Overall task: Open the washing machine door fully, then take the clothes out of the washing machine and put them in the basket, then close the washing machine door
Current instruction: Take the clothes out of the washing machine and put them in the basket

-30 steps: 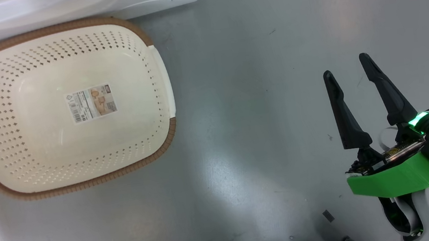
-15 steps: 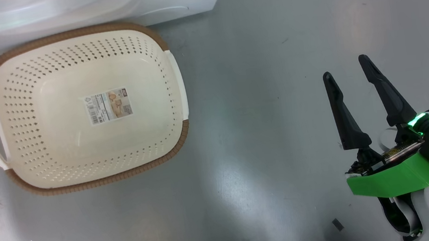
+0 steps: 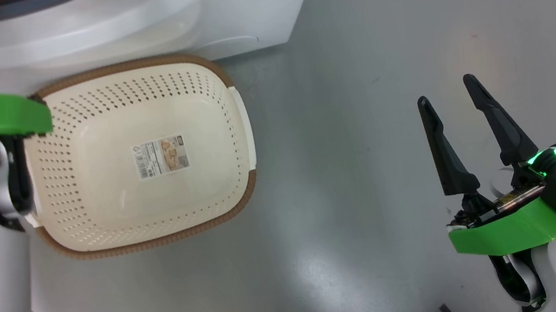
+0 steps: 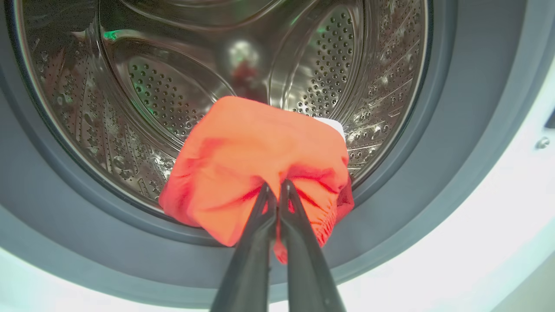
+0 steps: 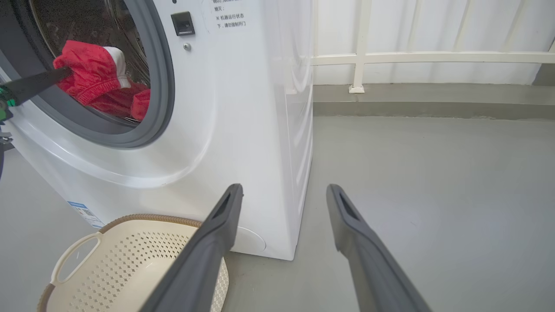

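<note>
**Left gripper point(image 4: 273, 187) pinches red clothes at the washer's mouth**

Pressed almost together, the left gripper's two dark fingers clamp a fold of the red clothes point(image 4: 256, 164). The fold sits at the 6 o'clock edge of the bundle in the left wrist view. A fold gives thin fingers something to bite, where a flat stretch of loose cloth would slip.

The bundle hangs at the lip of the steel drum point(image 4: 164, 86), draped over the grey rubber ring point(image 4: 468, 108) toward 6 o'clock. White trim peeks out at its 2 o'clock corner. In the left wrist view no other cloth shows in the drum, so the load will likely take just one trip.

Directly below the opening, the basket point(image 3: 129, 65) stands against the foot of the washing machine point(image 5: 243, 108). It lies at about 10 o'clock in the head view. Nothing is in it but its barcode sticker. Set there, it should let cloth pulled clear of the ring drop a short way into it.

The right gripper point(image 3: 446, 90) hangs at 4 o'clock in the head view, well apart from the basket, above bare grey floor point(image 3: 347, 115). Its fingers are spread wide and hold nothing. That probably keeps it out of the left arm's path until it is needed.
</note>
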